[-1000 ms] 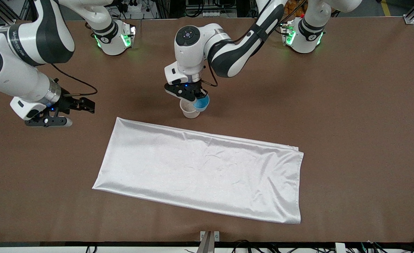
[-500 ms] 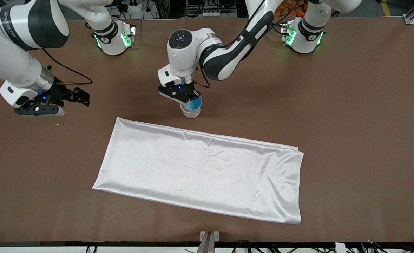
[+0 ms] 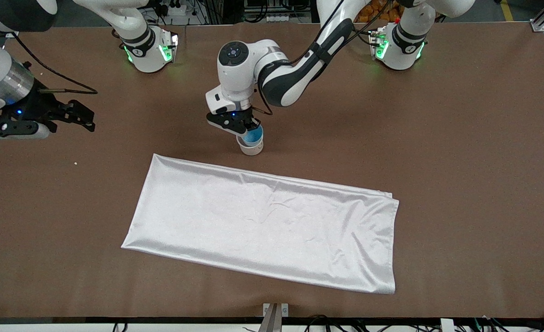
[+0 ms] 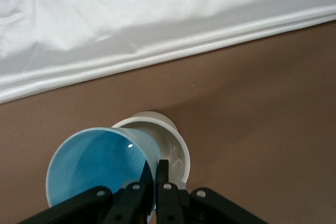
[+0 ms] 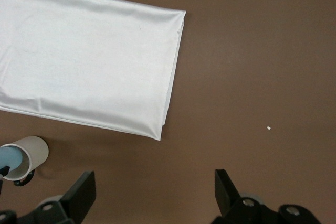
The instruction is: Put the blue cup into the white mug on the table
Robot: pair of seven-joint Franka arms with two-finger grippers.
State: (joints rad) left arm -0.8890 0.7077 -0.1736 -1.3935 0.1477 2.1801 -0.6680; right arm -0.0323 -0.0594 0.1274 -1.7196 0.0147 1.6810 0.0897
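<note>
change: left gripper (image 3: 246,127) has shifted the blue cup (image 3: 253,135) sideways over the last second, from hanging off the mug's edge toward the left arm's end to sitting over the mouth of the white mug (image 3: 250,146). It has also come lower.
cup now: tilted, lower part looks just inside the mug rim, upper part still sticking out. Left wrist view confirms cup (image 4: 100,163) overlaps the mug opening (image 4: 168,142), not seated.
left grip: fingers (image 4: 163,174) pinched tight on the cup's wall, one inside, one outside. Still holding.
right gripper: (image 3: 45,117) has pulled back toward the right arm's end of the table and up, jaws spread wide, nothing in them. Still moving away and up, over bare table.
meaning: alignment looks basically done. My read: what's left is straighten, lower a bit, release. Risk is the tilt, since the cup could catch the rim or nudge the mug on release.
mug position: on the table (image 3: 461,152), mid-table, just beside the cloth's edge and farther from the front camera than the cloth.
surface: matte brown top, flat. White cloth (image 3: 262,228) spread in the middle, lightly wrinkled. Small pale speck (image 3: 75,163) near the right arm's end.
room: arm bases with green lights along the table edge, cables and framing around them.
</note>
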